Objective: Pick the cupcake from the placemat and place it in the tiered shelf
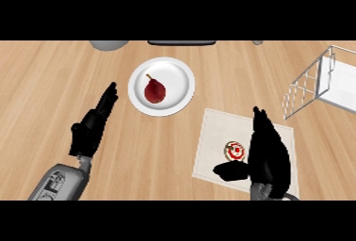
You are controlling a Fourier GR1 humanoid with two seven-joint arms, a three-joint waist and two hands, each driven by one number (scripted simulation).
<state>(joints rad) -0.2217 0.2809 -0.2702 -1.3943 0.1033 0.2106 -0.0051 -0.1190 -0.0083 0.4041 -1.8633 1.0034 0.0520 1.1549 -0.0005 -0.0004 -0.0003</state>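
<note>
- Right hand [268, 150] hovers over the placemat [215, 136], fingers straight and pressed together pointing up-view, thumb [230, 170] spread out to the left; it pinches nothing.
- Cupcake [235, 150], red-and-white top, sits on the placemat just left of the right hand's palm, in the gap above the thumb. Whether the palm touches it: can't tell from this angle.
- Key relation: cupcake lies immediately to the hand's left, between palm and thumb, so a close-in of fingers looks like the next step (judgement only). Cupcake is round from above, no long axis to line up with.
- Left hand [94, 122] is well apart, left of the white plate [181, 70] w/ a dark red pear-shaped fruit [154, 89]; fingers straight, resting, holding nothing. Right hand is far nearer.
- Tiered shelf [313, 87], wire frame, stands up-view and right of the placemat on the counter [42, 80]; cut off at the right edge.
- Hidden: cupcake's right side and base behind the hand; grey items at top edge cut off, unidentifiable.
</note>
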